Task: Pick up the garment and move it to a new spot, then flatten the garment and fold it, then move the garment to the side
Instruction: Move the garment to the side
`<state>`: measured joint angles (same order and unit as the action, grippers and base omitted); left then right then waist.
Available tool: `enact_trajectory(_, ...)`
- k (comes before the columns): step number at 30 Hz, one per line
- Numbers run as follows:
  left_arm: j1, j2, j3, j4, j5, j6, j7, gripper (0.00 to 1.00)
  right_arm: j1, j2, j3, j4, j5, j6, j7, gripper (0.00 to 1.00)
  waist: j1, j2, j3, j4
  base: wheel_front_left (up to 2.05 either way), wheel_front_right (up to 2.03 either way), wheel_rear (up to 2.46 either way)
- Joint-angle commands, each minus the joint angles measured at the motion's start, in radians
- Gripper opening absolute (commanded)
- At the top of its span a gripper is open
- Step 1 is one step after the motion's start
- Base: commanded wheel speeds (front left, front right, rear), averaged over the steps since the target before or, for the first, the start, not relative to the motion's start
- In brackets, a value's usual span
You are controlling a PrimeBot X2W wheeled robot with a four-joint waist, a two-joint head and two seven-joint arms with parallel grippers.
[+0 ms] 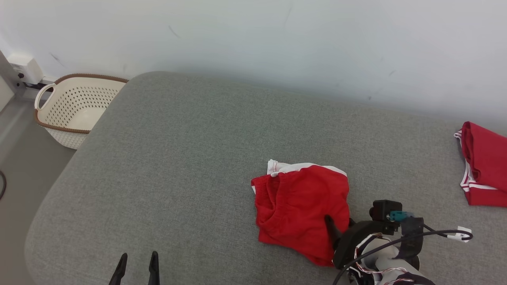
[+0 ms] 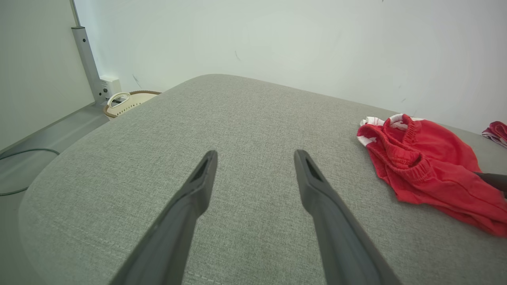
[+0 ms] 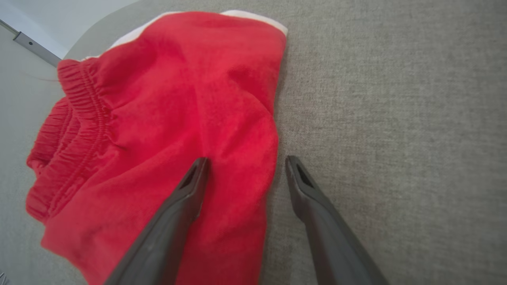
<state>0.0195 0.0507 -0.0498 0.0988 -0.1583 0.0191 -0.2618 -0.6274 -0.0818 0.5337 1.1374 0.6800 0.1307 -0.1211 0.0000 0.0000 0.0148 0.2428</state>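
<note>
The red shorts [image 1: 301,206] lie crumpled on the grey padded worktop [image 1: 178,158], waistband bunched at the end away from the right hand [image 3: 245,162] and a white trim showing along the far edge. That hand is at the shorts' near corner with its jaws wide apart and nothing in them. One finger is over the red cloth and the other over bare worktop just beside the hem, so it straddles the edge; whether the tips touch the fabric I cannot tell from here. The left hand [image 1: 138,255] is well apart from the shorts on the opposite side, also spread wide and empty. A second red garment [image 1: 485,170] sits well beyond the shorts past the right hand, and a basket [image 1: 59,136] stands far off the other way. The shorts look light, soft and limp, so they should sag and fold on themselves once lifted. I would judge the gathered waistband or a raised fold near the hem the surest place to pinch.
</note>
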Motion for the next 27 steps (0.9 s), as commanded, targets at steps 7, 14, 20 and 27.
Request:
enact_trajectory(7,0.002,0.000,0.001,0.001,-0.014,0.007,-0.004,1.00,-0.020,0.010,0.040,-0.001,0.015,0.000,-0.018,0.00,0.0000,0.0000,0.001,-0.003,0.00,0.00,0.00)
enact_trajectory(14,0.011,0.000,0.012,-0.004,-0.020,0.010,-0.004,1.00,-0.064,-0.027,0.097,0.005,-0.036,0.000,-0.076,0.00,0.0000,0.0000,0.006,-0.026,0.00,0.00,0.00)
enact_trajectory(20,0.008,0.000,0.019,-0.016,-0.024,0.007,-0.004,1.00,-0.148,-0.089,0.181,-0.018,-0.111,0.000,-0.104,0.00,0.0000,0.0000,0.025,-0.083,0.00,0.00,0.00)
enact_trajectory(27,-0.032,0.000,0.024,-0.052,-0.027,0.000,-0.004,1.00,-0.284,-0.176,0.294,-0.064,-0.181,0.000,-0.078,0.00,0.0000,0.0000,0.095,-0.144,0.00,0.00,0.00)
